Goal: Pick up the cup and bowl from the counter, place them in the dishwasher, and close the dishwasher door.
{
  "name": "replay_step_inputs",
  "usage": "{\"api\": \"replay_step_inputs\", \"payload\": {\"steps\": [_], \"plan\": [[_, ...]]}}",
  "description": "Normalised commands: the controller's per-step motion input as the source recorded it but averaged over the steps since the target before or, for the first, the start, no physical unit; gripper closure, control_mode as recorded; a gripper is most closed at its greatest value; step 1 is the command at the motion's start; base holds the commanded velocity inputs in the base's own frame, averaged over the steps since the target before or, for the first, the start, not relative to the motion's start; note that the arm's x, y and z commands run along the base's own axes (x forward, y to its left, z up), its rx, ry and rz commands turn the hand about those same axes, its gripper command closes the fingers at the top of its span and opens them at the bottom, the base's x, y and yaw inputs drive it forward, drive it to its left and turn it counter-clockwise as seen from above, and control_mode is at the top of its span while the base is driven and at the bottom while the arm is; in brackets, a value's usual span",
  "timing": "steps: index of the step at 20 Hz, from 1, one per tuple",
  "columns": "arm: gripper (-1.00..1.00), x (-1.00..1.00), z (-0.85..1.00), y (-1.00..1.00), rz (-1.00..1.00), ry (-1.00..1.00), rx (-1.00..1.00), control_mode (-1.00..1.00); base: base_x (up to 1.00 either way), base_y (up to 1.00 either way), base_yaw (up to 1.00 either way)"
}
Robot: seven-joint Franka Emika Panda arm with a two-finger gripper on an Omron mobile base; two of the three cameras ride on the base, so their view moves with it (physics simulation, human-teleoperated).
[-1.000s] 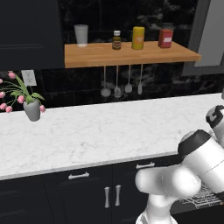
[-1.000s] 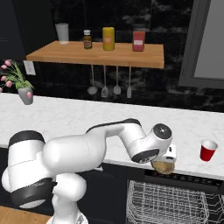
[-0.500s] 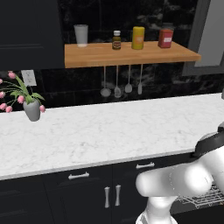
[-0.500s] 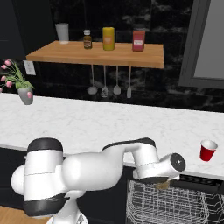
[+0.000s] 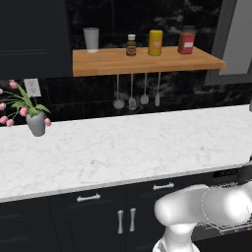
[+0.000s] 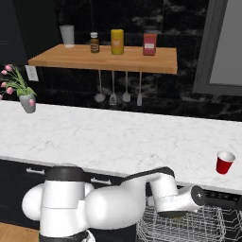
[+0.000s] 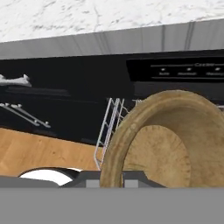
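The gripper (image 6: 177, 215) pinched the rim of a tan, rough-textured bowl (image 7: 166, 140) just above the silver wire dishwasher rack (image 6: 189, 229), while the red plastic cup (image 6: 224, 162) stood on the white marble worktop (image 6: 118, 142).

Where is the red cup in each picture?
Left base view: I can't find the red cup here.
Right base view: the red cup stands upright at the right on the white counter, apart from the arm.
Hand view: I can't find the cup here; a brown bowl sits up close.
Shared landmark: the counter, whose edge also runs across the top of the hand view.
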Motion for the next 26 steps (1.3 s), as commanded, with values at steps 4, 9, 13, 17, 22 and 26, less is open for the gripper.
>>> {"api": "replay_step_inputs", "payload": {"steps": [4,9,13,17,22,26], "plan": [[1.0,0.01,-0.54,0.0,-0.19,0.07,0.0,-1.0,0.0,0.0,0.0],[1.0,0.26,-0.7,0.0,-0.22,0.25,0.0,-1.0,0.0,0.0,0.0],[1.0,0.35,-0.61,-0.01,-0.17,0.29,0.0,-1.0,0.0,0.0,0.0],[1.0,0.28,-0.57,-0.26,-0.05,0.07,0.0,-1.0,0.0,0.0,0.0],[1.0,0.34,-0.65,-0.59,0.0,0.0,0.02,-1.0,0.0,0.0,0.0],[1.0,0.39,-0.57,-0.52,0.0,0.01,0.0,-1.0,0.0,0.0,0.0]]}}
